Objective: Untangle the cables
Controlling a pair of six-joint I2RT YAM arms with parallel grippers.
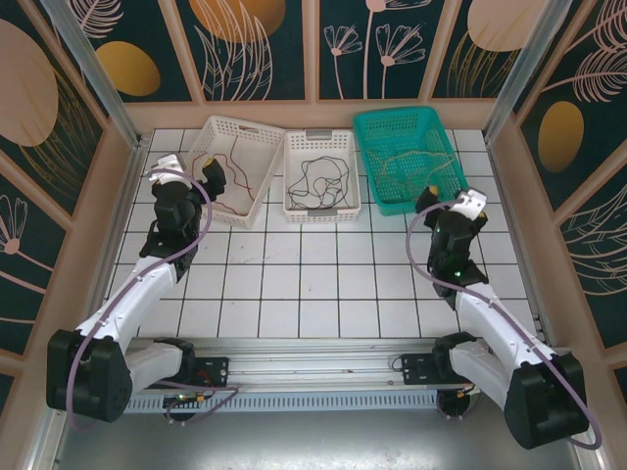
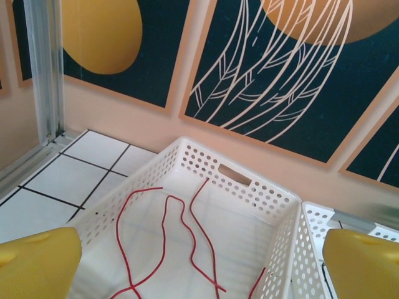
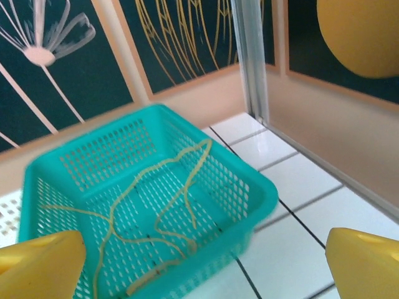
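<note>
The cables lie apart, one colour per basket. The red cables curl loosely in the left white basket (image 1: 245,124) (image 2: 249,187). In the middle white basket (image 1: 290,176) sits the black cable (image 1: 315,179), coiled. The yellow cable (image 1: 402,162) (image 3: 111,219) is spread over the floor of the teal basket (image 1: 397,116) (image 3: 262,187). My left gripper (image 1: 211,178) (image 2: 202,268) hangs open over the near end of the left basket, nothing between its yellow fingers (image 2: 37,265). Open and holding nothing, my right gripper (image 1: 431,201) (image 3: 202,265) hovers at the teal basket's near right corner.
The three baskets stand side by side at the back of the white tiled table (image 1: 313,284). Patterned walls and aluminium posts (image 1: 88,69) enclose the table on three sides. Open tiles lie between the baskets and the arm bases.
</note>
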